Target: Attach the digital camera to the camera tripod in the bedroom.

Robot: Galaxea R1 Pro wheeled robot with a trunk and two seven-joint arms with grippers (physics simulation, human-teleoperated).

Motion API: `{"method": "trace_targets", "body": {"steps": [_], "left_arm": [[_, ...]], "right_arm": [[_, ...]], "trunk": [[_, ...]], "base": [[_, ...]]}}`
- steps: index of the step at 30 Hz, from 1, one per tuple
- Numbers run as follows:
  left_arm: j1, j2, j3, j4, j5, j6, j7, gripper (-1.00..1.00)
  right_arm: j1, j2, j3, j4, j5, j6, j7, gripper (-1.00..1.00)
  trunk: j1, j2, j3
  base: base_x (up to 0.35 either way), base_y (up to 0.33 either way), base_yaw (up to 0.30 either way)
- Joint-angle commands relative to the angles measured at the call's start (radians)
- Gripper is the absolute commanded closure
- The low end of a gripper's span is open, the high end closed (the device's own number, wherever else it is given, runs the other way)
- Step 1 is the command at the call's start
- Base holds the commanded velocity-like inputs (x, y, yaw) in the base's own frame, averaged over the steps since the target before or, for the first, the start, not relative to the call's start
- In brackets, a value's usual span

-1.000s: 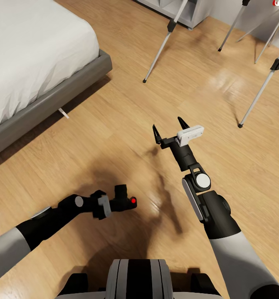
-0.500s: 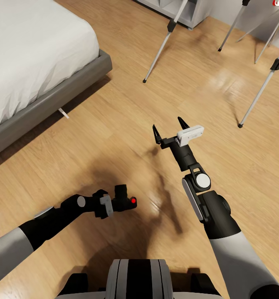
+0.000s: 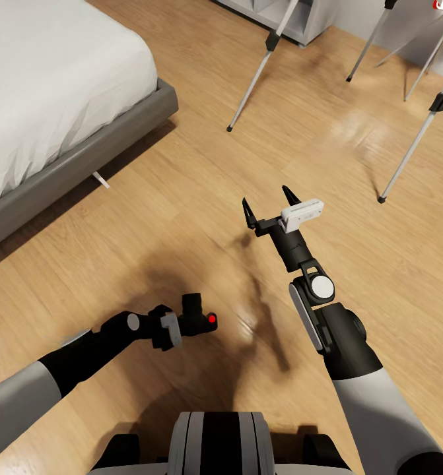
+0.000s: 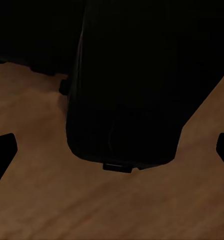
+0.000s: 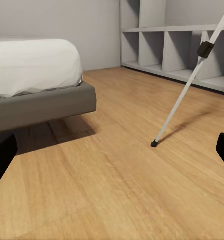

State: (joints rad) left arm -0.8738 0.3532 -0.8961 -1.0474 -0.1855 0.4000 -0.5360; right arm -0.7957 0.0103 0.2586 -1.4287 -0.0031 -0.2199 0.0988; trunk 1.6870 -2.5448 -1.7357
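One red dot tops the chunky black digital camera (image 3: 196, 319), close to the open low left end effector (image 3: 181, 324); the right end effector (image 3: 269, 204) reaches forward, fingers spread.

At lower left of the head view the left tool (image 3: 185, 321) is open at the camera (image 3: 196, 318), while the right tool (image 3: 269, 202) at centre points forward, fingers spread.
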Motion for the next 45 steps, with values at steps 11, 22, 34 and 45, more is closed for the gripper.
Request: {"method": "trace_targets", "body": {"steps": [11,22,34,45], "left_arm": [[-0.001,-0.002,-0.008,0.003,-0.008,0.002,-0.004,-1.0],[-0.001,-0.003,-0.013,0.003,-0.008,0.002,-0.003,-1.0],[-0.001,-0.019,-0.014,0.003,-0.008,0.002,-0.001,-1.0],[-0.001,-0.026,-0.014,0.003,-0.008,0.003,0.021,-1.0]], "right_arm": [[0.0,0.0,-0.001,0.001,0.0,-0.002,0.004,-1.0],[0.0,0.0,-0.001,0.001,-0.001,-0.003,0.004,-1.0],[0.0,0.0,-0.001,0.001,-0.001,-0.002,0.004,-1.0],[0.0,0.0,-0.001,0.001,-0.001,-0.002,0.004,-1.0]], "trunk": [[0.0,0.0,-0.001],[0.0,0.0,-0.001],[0.0,0.0,-0.001],[0.0,0.0,-0.001]], "base": [[0.0,0.0,0.0],[0.0,0.0,0.0],[0.0,0.0,0.0],[0.0,0.0,0.0]]}}
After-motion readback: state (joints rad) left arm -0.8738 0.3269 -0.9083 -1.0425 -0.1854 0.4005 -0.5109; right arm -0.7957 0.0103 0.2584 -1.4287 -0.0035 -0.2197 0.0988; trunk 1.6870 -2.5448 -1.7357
